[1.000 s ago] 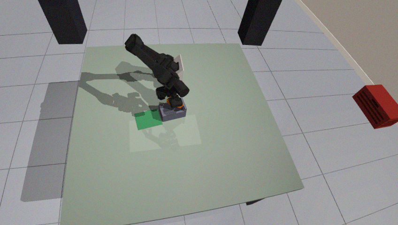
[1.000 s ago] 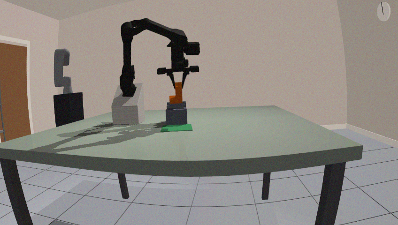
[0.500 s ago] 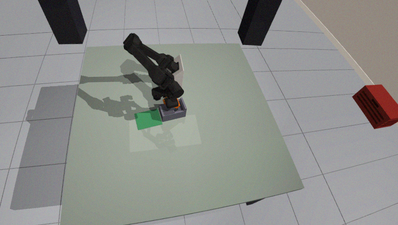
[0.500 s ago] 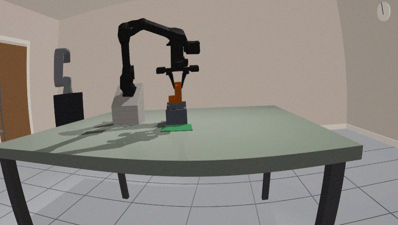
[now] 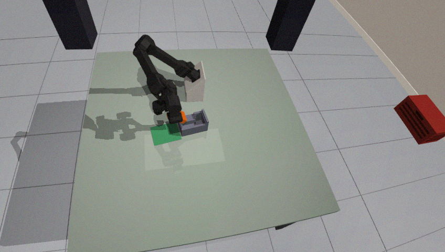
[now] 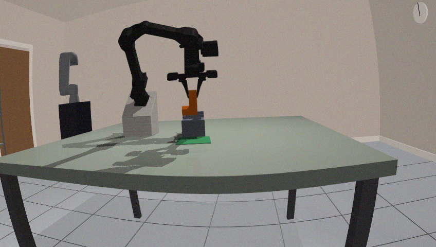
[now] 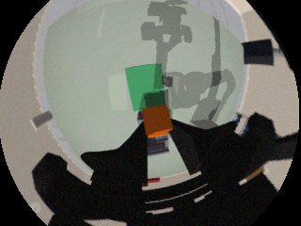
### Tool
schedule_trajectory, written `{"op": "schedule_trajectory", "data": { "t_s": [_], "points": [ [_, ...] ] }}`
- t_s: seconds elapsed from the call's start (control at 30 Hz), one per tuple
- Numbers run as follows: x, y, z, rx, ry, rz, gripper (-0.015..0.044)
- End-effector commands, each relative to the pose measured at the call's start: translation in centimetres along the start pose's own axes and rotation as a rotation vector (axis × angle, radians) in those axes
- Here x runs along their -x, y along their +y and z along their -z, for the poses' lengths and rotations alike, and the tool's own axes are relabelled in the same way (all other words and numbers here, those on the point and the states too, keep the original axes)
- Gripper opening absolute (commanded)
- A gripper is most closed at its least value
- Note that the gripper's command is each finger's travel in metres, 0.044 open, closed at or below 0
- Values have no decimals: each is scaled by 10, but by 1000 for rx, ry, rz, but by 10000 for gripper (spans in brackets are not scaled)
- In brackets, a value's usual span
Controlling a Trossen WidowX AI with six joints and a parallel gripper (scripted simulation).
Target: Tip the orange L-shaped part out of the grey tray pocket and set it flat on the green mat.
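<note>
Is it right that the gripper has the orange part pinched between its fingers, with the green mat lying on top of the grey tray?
The mat is misplaced: the top view shows it on the table, beside the tray.

Bench [image 5: 218, 193] [image 6: 259, 146] [image 7: 80, 56]: pale green top, dark legs, thick edge. Floor [image 5: 390, 187] [image 6: 183, 232]: light grey tiles with thin dark joints. Walls [image 5: 405, 40] [image 6: 275, 76]: plain beige, pale skirting at the base. Brown door [image 6: 15, 98] in a white frame at one side. Round pale clock [image 6: 420, 12] mounted high on the wall. Red slotted crate [image 5: 420, 118] on the floor, well apart from the bench. Shadows and a pale rectangular reflection observed on the bench top.
</note>
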State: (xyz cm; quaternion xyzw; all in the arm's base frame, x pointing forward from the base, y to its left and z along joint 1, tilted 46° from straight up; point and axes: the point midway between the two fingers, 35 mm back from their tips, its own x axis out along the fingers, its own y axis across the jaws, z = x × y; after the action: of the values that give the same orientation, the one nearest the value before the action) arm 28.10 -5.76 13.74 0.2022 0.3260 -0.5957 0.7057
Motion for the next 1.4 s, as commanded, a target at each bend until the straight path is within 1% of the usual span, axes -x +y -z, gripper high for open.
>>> {"op": "schedule_trajectory", "data": {
  "t_s": [0.0, 0.3, 0.57, 1.37],
  "points": [
    [2, -1, -22, -1, -6, -6, 0],
    [3, -5, -66, -2, -8, -6, 0],
    [-1, -5, -67, -2, -8, -6, 0],
    [-39, -5, -67, -3, -10, -7, 0]
  ]
}}
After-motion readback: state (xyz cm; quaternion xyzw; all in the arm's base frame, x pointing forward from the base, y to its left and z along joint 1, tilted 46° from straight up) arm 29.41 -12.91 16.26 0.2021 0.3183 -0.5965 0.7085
